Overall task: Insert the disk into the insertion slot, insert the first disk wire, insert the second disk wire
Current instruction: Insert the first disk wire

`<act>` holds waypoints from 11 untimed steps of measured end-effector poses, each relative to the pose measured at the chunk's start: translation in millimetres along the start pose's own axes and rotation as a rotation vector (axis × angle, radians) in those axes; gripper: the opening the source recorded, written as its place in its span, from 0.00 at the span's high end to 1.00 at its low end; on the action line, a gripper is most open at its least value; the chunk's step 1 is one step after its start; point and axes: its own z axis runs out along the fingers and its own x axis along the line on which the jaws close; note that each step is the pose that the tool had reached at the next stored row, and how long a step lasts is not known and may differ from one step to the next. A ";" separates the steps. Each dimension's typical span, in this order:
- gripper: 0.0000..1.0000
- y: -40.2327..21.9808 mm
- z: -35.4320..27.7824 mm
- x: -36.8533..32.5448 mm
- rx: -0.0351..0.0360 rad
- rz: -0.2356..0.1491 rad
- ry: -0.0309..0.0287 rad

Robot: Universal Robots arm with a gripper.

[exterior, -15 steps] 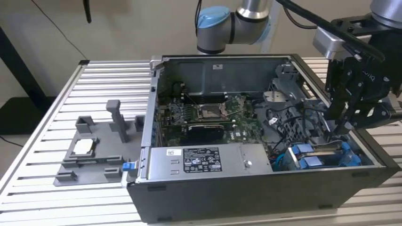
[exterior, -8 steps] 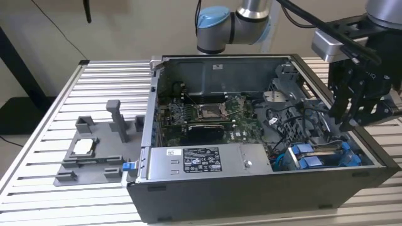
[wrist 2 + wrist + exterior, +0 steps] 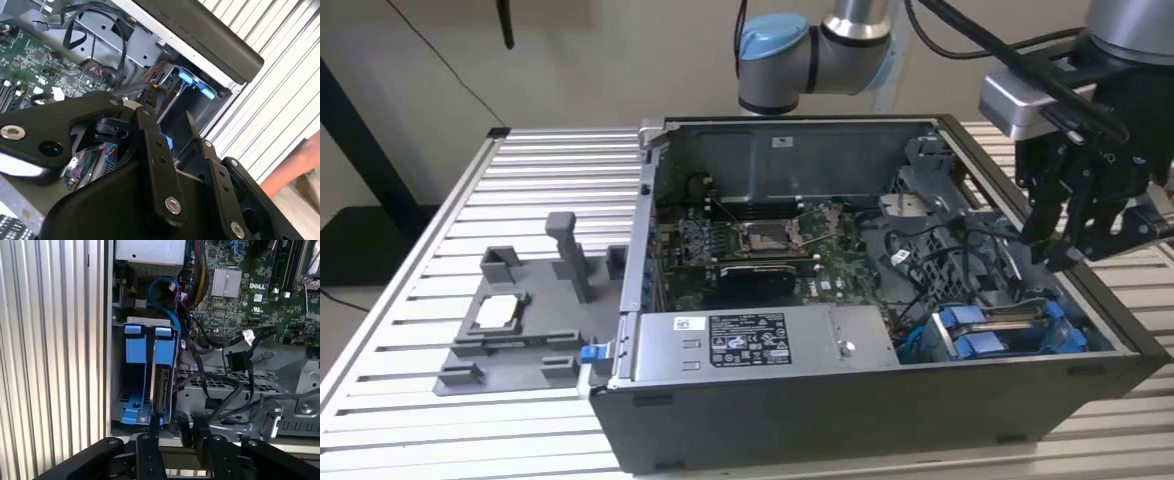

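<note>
The disk [image 3: 163, 390] stands on edge in its blue carrier [image 3: 135, 347] inside the grey insertion slot [image 3: 117, 405], at the case's front corner on the exterior view's right [image 3: 1003, 328]. Its connector edge faces up and is bare. A loose black wire with a flat plug [image 3: 235, 361] hangs beside the slot over the metal bay, and a blue cable [image 3: 165, 287] loops above it. My gripper [image 3: 175, 432] hovers open a little way from the disk; it holds nothing. It shows over the case's right wall [image 3: 1067, 250], and its black fingers [image 3: 150, 107] point down behind the blue carrier [image 3: 196, 85].
The open computer case [image 3: 854, 420] lies on a slatted metal table [image 3: 547, 170]. The motherboard [image 3: 767, 240] and grey power-supply box [image 3: 747, 345] fill its middle. A grey fixture [image 3: 520, 315] sits on the exterior view's left. A person's arm [image 3: 295, 167] is beside the table.
</note>
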 end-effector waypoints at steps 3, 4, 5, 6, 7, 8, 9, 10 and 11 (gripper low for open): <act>0.60 -0.1 0.8 -1.5 0.0041 -0.034 -0.0056; 0.60 0.0 1.0 -1.9 0.0045 -0.046 -0.0075; 0.60 0.0 1.3 -2.4 0.0053 -0.057 -0.0095; 0.60 0.0 1.6 -3.0 0.0063 -0.068 -0.0113; 0.60 0.0 1.9 -3.6 0.0075 -0.078 -0.0129; 0.60 0.1 2.2 -4.2 0.0087 -0.088 -0.0140; 0.60 0.1 2.7 -4.7 0.0101 -0.098 -0.0153; 0.60 0.2 3.1 -4.8 0.0117 -0.106 -0.0166; 0.60 0.2 3.5 -4.9 0.0129 -0.113 -0.0176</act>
